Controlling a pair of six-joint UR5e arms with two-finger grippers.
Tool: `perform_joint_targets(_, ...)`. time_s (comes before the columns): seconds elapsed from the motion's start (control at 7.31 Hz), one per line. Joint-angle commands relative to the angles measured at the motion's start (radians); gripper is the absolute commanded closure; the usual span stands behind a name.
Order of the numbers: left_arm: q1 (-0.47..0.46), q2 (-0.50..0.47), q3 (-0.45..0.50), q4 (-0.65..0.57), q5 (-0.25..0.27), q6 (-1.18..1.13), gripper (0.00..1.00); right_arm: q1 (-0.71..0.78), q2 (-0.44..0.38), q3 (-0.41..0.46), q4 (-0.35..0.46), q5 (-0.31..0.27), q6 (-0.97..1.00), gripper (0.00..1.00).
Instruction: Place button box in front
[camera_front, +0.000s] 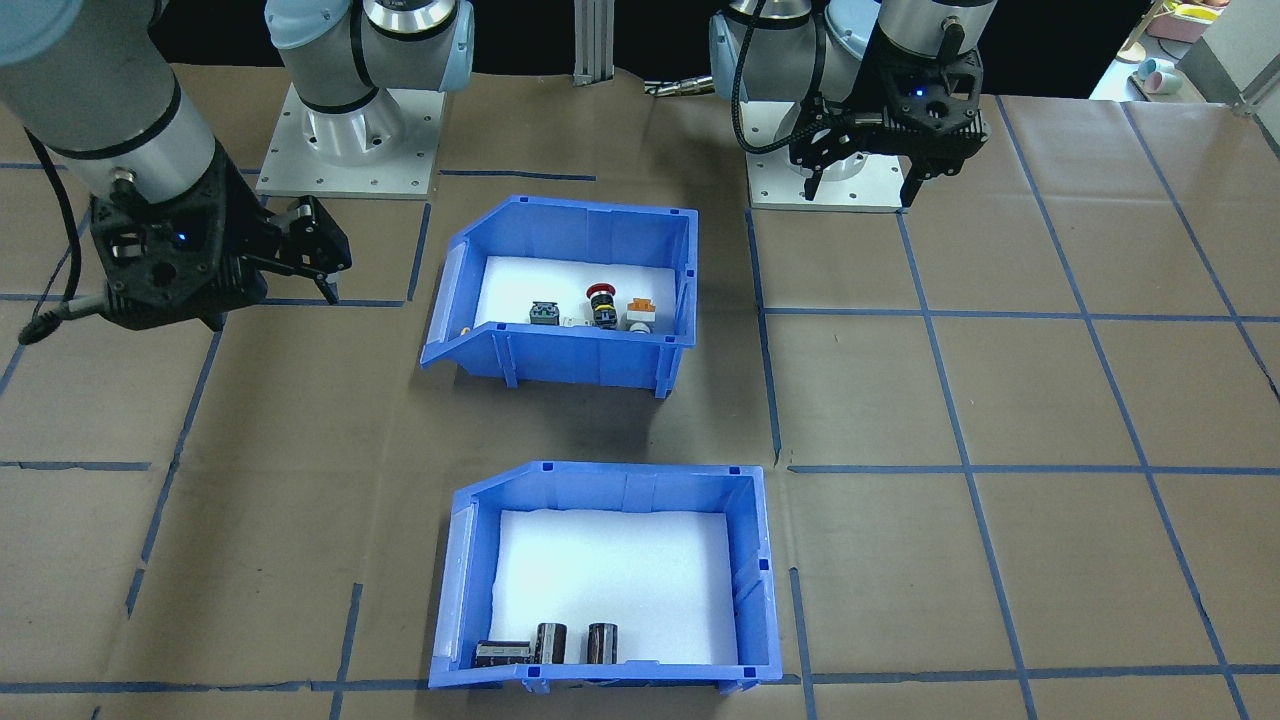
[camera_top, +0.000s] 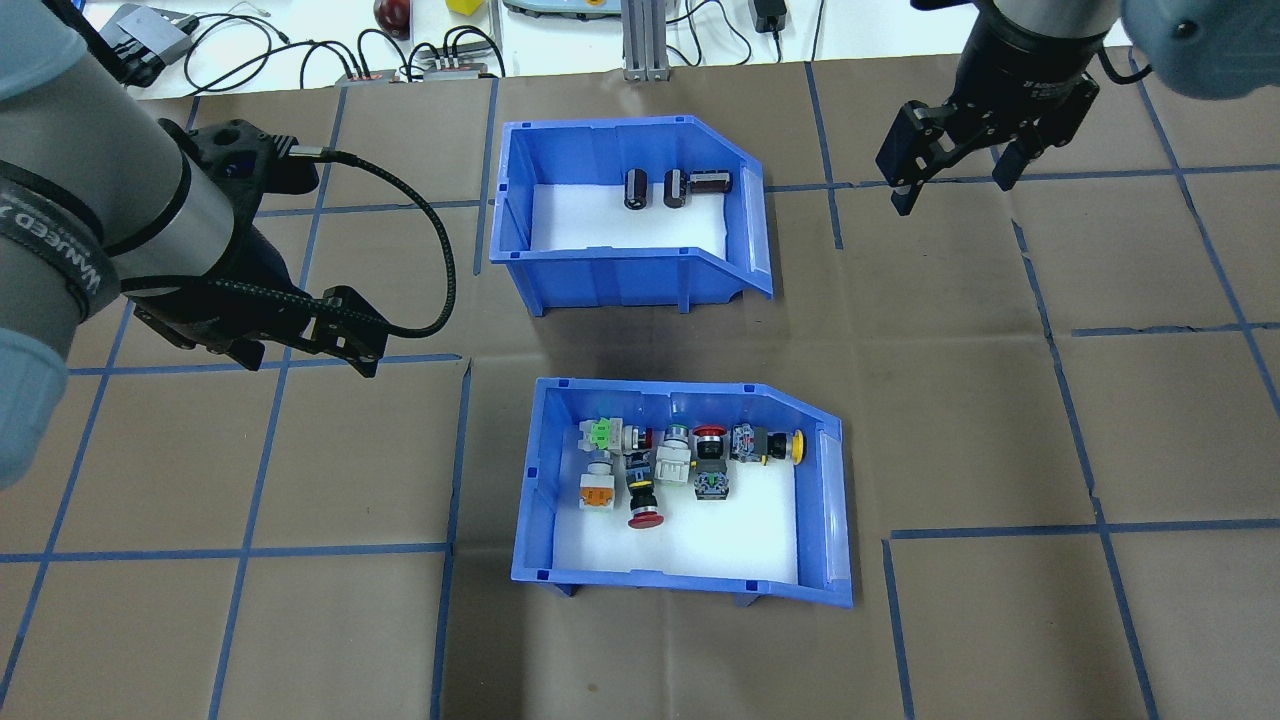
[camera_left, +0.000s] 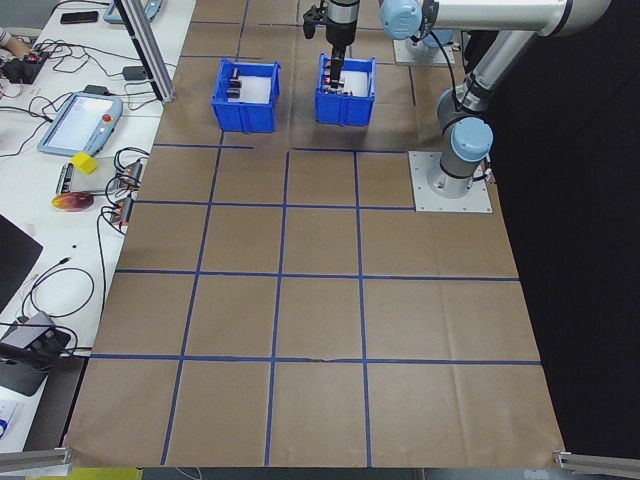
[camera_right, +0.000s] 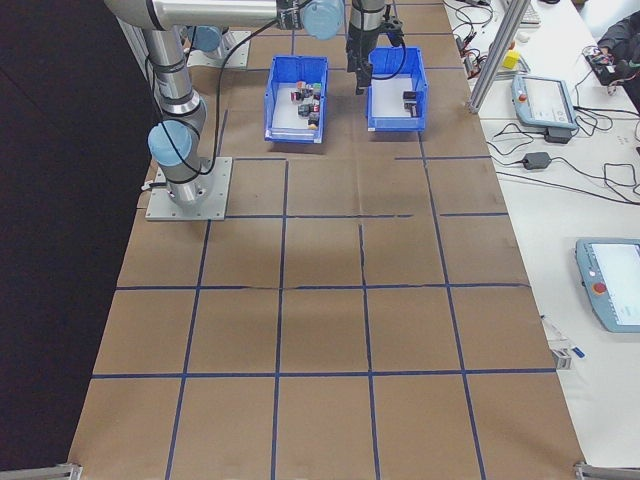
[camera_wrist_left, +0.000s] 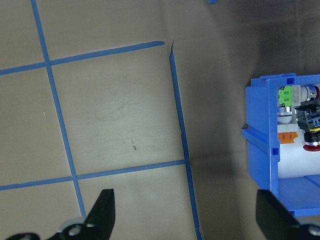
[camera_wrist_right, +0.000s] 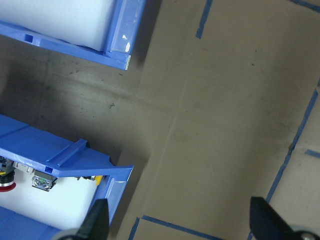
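overhead and front views face oppositely, both showing button box (camera_top: 690, 495)

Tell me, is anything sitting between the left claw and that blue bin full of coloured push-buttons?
Nothing visible. The left claw hangs open over bare brown paper beside the blue plastic button bin, with only blue tape lines between them. The other blue bin with black cylinders sits farther back, out of that path.

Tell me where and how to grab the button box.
Grip the button box by its straight left side wall, coming down from above with one finger inside and one outside. That wall's rim is bare and upright; the switches lie toward the far wall. The open left gripper hovers nearest.
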Motion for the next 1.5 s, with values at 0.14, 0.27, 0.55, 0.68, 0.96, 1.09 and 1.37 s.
perform_joint_targets(0.14, -0.017, 0.06, -0.04, -0.013, -0.003, -0.451, 0.01, 0.132, 0.19, -0.162, -0.036, -0.012, -0.257, 0.0)
perform_joint_targets(0.27, -0.018, 0.097, -0.058, -0.091, -0.007, -0.652, 0.01, 0.19, 0.254, -0.235, -0.036, -0.017, -0.325, 0.0)
perform_joint_targets(0.55, -0.085, 0.146, -0.107, -0.132, -0.038, -1.028, 0.01, 0.305, 0.342, -0.331, -0.04, -0.015, -0.502, 0.0)
perform_joint_targets(0.68, -0.166, 0.146, -0.13, -0.132, -0.047, -1.296, 0.01, 0.356, 0.379, -0.351, -0.056, -0.015, -0.538, 0.0)
perform_joint_targets(0.96, -0.274, 0.145, -0.205, -0.113, -0.06, -1.581, 0.01, 0.387, 0.419, -0.366, -0.073, -0.001, -0.629, 0.0)
perform_joint_targets(1.09, -0.279, 0.148, -0.239, -0.075, -0.167, -1.641, 0.02, 0.415, 0.439, -0.366, -0.074, -0.003, -0.714, 0.0)
perform_joint_targets(1.37, -0.303, 0.14, -0.287, -0.022, -0.196, -1.766, 0.02, 0.462, 0.48, -0.36, -0.076, -0.012, -0.744, 0.0)
